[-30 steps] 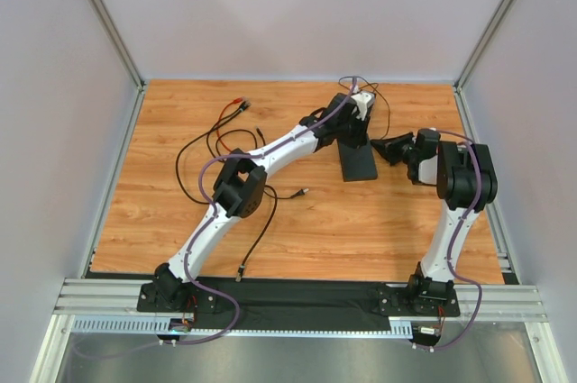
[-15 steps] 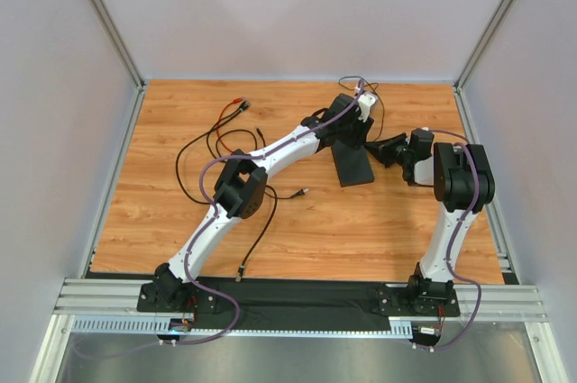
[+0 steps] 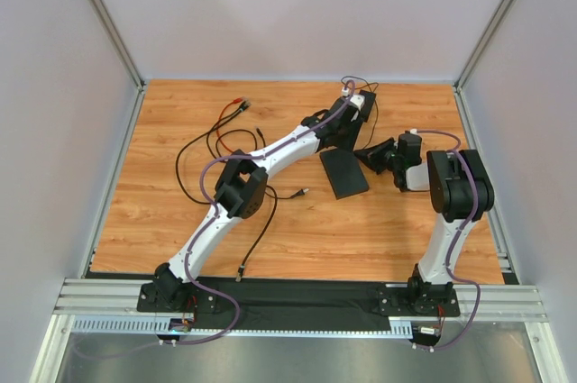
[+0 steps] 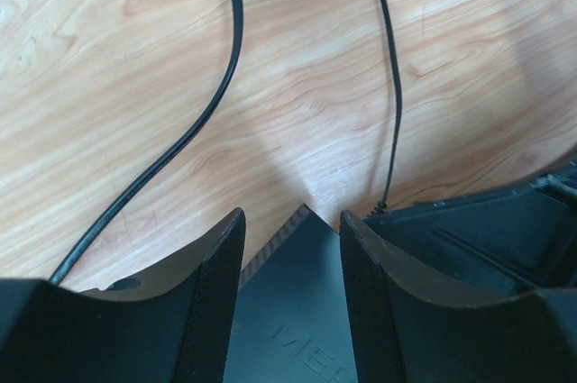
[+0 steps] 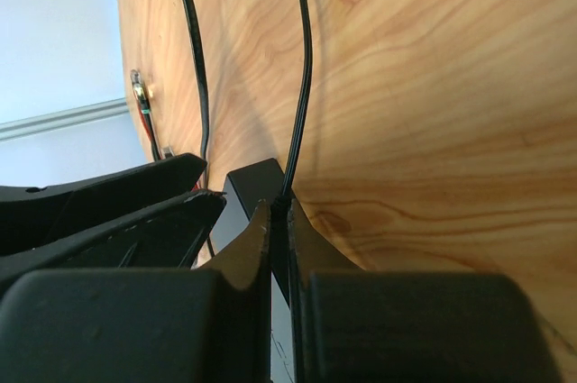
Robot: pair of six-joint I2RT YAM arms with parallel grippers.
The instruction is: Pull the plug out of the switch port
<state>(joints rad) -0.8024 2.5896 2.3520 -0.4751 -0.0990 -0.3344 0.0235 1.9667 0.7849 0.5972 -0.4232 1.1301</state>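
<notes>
Nearest us, our right pincer [image 5: 278, 212] has its fingers pressed together on the plug end of a thin black cord [image 5: 306, 86]. It grips right at a corner of the flat matte-black rectangular switch box [image 3: 343, 173], which lies just to that pincer's left. Farther out, our left pincer [image 4: 291, 221] stands apart and empty, its fingers straddling the box's far corner. Whether they touch it we cannot tell. Beyond both, the cord runs away across the wood.

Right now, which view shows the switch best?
Top external: nearly the whole flat black switch lies on the table. Left wrist shows only one corner between the open left fingers; right wrist, a dark corner behind the right fingers, shut on the thin cord.
</notes>
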